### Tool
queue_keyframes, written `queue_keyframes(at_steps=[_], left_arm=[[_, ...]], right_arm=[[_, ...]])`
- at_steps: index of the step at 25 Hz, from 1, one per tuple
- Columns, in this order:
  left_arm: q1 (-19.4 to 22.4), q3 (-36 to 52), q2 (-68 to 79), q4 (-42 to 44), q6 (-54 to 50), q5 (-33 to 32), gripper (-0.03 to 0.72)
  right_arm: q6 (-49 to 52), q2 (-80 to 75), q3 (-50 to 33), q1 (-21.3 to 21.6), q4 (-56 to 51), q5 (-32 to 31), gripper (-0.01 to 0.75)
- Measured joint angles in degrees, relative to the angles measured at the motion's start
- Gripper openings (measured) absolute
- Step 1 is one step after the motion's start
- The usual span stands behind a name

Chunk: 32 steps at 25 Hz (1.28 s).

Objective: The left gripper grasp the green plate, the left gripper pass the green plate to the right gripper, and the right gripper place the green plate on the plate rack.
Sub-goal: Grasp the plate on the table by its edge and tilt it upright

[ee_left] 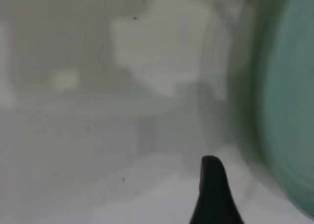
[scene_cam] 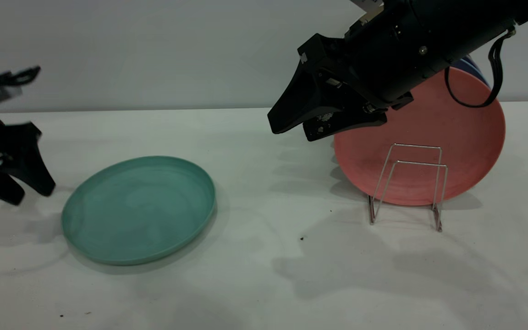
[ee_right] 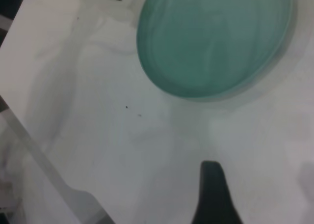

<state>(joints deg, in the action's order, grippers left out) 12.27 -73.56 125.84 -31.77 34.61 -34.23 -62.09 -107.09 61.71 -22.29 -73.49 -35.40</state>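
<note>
- The white table (scene_cam: 255, 275) fills the lower part of the exterior view, with a few dark specks on its surface.
- The right arm (scene_cam: 429, 41) comes in big from the upper right, thick and black, a black cable loop (scene_cam: 493, 78) hanging off it in front of the pink plate.
- The pink plate (scene_cam: 456, 137) stands tilted on edge at the right, leaning back, with a dark blue edge just showing behind its top.
- The green plate (scene_cam: 138, 208) lies flat on the table at the left-centre, rim up, nothing touching it. The right wrist view looks down on it (ee_right: 216, 42) from well off, and the left wrist view catches just its edge (ee_left: 289, 116).
- The right gripper (scene_cam: 297, 129) hangs in the air above the table, between the green plate and the rack, fingers pointing down to the left. They stand a little apart with nothing between them.
- The left gripper (scene_cam: 30, 195) is at the far left, low, just beside the green plate's rim but not on it. Its two fingers are spread wide apart and hold nothing.
- The plate rack (scene_cam: 408, 185) stands in front of the pink plate, its silver wire loops upright and the front slots unfilled.
</note>
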Motion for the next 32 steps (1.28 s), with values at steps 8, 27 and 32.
queue_keyframes(at_steps=[8, 27, 32], left_arm=[[-2.79, -0.04, 6.21, -4.83, 2.62, 4.06, 0.53], [-4.53, -0.62, 7.85, -11.19, 6.01, 8.55, 0.065], [-4.53, -0.62, 7.85, -12.05, 5.95, 7.94, 0.031]], right_arm=[[-0.17, -0.06, 0.04, 0.0, -0.39, 0.0, 0.529], [-0.23, -0.12, 0.04, 0.0, -0.53, 1.35, 0.529], [-0.02, -0.94, 0.06, 0.0, -0.55, 1.08, 0.529]])
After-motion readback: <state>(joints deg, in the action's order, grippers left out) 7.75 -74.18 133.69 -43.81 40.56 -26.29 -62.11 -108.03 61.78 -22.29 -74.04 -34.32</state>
